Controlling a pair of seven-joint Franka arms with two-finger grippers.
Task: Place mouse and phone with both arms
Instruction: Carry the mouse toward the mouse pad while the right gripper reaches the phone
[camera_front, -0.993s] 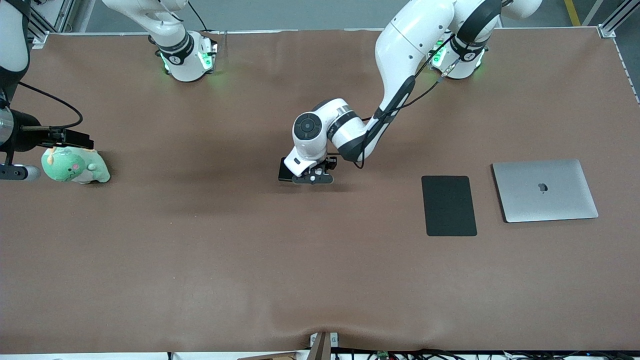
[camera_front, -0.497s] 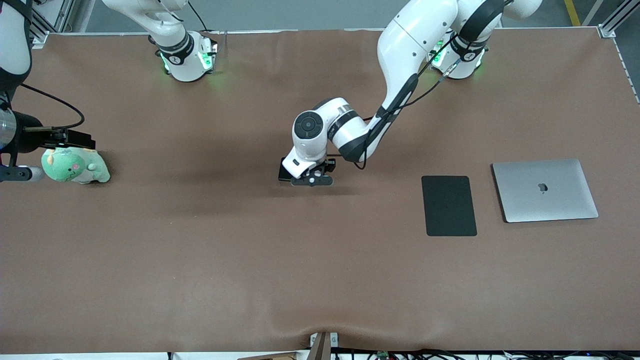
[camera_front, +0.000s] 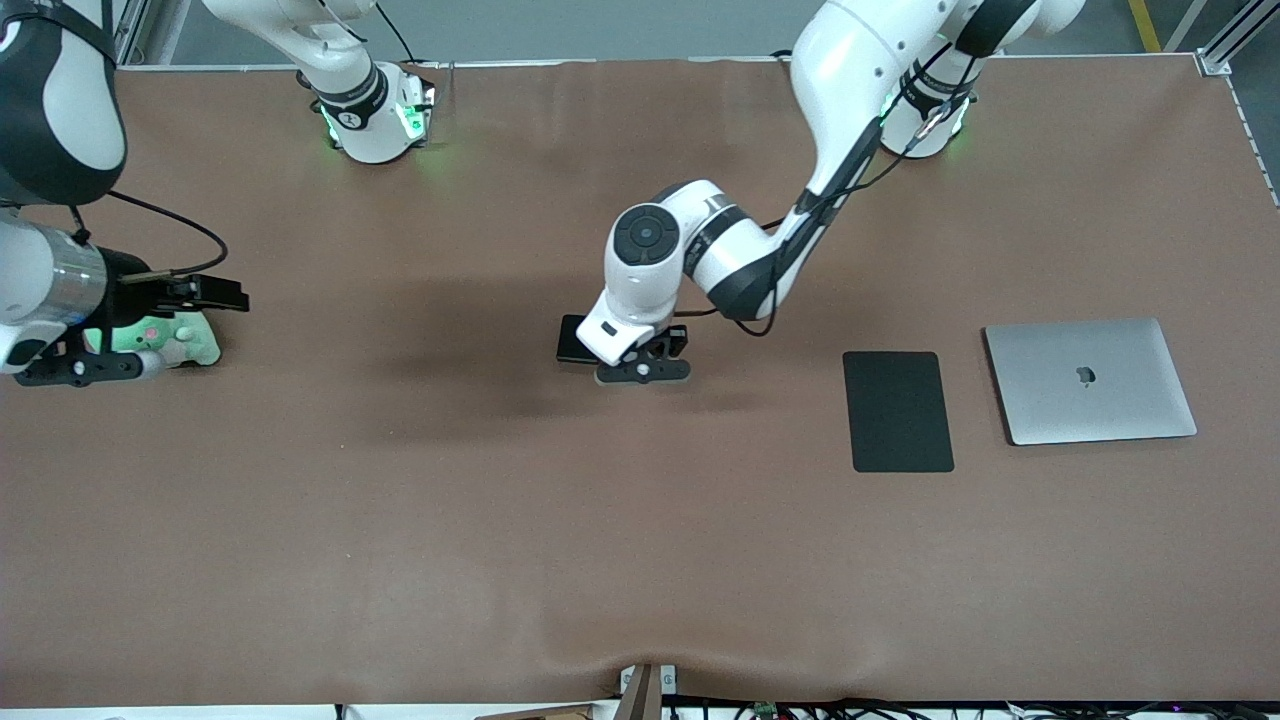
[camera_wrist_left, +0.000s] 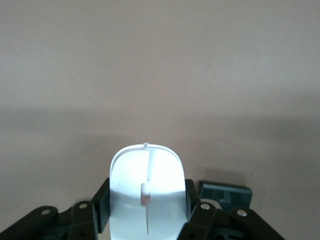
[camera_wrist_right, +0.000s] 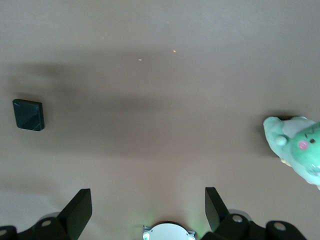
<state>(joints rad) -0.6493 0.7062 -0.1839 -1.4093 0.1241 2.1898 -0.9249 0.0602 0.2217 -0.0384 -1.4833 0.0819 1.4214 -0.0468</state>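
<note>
My left gripper (camera_wrist_left: 146, 198) is shut on the white mouse (camera_wrist_left: 145, 167), one black finger pressed against each of its sides. In the front view the left gripper (camera_front: 641, 371) is near the table's middle and hides the mouse. Right beside it lies the black phone (camera_front: 570, 339), flat on the brown table and partly covered by the hand. That phone also appears in both wrist views (camera_wrist_left: 225, 193) (camera_wrist_right: 28, 114). My right gripper (camera_front: 78, 368) is at the right arm's end of the table, open (camera_wrist_right: 147, 207) with nothing between its fingers.
A green plush toy (camera_front: 178, 342) (camera_wrist_right: 298, 148) lies partly under the right hand. Toward the left arm's end lie a flat black mouse pad (camera_front: 898, 411) and a closed silver laptop (camera_front: 1090, 380) beside it. The right arm's base (camera_wrist_right: 168, 233) shows in its wrist view.
The left arm has shifted slightly toward the mouse pad with the mouse, uncovering more of the phone. The right arm has moved in over the plush toy.
</note>
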